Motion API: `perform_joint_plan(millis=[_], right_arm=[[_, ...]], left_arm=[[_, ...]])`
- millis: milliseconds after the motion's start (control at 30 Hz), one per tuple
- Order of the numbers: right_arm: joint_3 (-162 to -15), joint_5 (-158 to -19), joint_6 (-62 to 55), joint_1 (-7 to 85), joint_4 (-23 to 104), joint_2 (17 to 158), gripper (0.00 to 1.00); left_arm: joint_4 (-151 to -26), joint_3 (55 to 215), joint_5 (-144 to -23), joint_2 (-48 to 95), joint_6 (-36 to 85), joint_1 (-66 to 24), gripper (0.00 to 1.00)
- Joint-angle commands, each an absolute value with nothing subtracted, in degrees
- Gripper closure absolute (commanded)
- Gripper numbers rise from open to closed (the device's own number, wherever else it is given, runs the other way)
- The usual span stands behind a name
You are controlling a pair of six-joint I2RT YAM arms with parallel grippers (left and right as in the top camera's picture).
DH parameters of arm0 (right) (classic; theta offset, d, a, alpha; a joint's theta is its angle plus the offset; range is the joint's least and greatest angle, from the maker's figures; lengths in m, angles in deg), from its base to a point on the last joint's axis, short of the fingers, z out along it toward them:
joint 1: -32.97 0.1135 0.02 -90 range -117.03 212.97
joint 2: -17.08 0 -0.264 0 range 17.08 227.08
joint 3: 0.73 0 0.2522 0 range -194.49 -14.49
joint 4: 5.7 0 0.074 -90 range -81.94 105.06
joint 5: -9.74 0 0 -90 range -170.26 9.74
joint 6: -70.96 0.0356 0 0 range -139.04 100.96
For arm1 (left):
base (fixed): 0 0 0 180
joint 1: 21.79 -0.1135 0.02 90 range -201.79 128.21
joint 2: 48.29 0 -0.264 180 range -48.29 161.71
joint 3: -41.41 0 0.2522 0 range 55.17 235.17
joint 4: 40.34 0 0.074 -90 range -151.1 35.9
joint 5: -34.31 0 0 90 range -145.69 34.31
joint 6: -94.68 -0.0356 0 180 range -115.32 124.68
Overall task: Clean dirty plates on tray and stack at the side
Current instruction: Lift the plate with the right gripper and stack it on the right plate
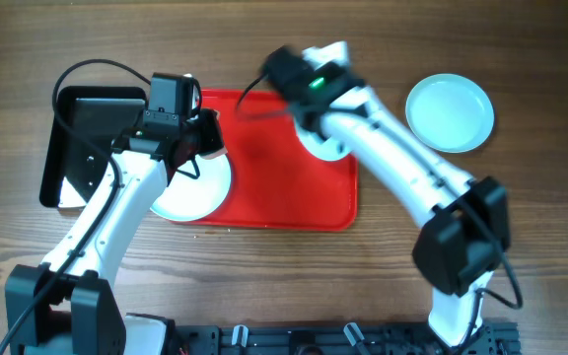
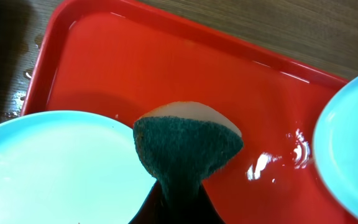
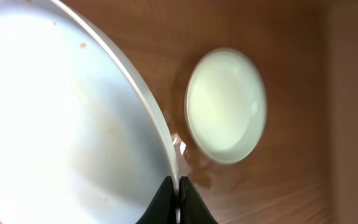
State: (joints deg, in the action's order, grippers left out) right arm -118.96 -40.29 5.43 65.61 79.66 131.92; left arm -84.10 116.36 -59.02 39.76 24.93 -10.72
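The red tray (image 1: 264,197) lies mid-desk. The left fingers (image 2: 148,213) are clamped on a green-faced sponge (image 2: 188,146), which sits over the tray beside the left plate (image 1: 200,192). The right fingers (image 3: 160,210) are clamped on the rim of a second plate (image 3: 61,112) at the tray's right (faint orange specks inside; lifted or resting, cannot tell). A third plate (image 1: 450,112) sits on the desk, well right of the tray. A black tray (image 1: 87,128) lies at the far left.

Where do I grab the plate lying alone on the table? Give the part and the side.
The rim. The lone plate lies flat and shallow, so only its raised edge offers a pinch, one finger above, one below. Probably come from the side facing the tray, nearest the right arm.
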Motion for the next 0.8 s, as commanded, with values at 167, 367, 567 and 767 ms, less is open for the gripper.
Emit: perform_joint_plan(millis=[167,367,567,767], right_arm=[[-119.66,-104.27,-18.74,40.74,78.19,128.62,0.96],[-116.10,-116.46,-21.28,26.42,78.41,128.62,0.96],[-110.81,-110.80,-13.23,14.97,72.03,128.62,0.96],[-107.99,-101.73,-9.87,7.73,66.52,128.62,0.96]], left_arm=[[-84.30,116.21,-62.34,39.26,25.02,-11.15,0.96],[-84.56,116.21,-64.02,39.26,25.02,-11.15,0.96],[-84.85,116.19,-64.24,39.26,25.02,-11.15,0.96],[-84.98,116.14,-64.22,39.61,25.02,-11.15,0.96]])
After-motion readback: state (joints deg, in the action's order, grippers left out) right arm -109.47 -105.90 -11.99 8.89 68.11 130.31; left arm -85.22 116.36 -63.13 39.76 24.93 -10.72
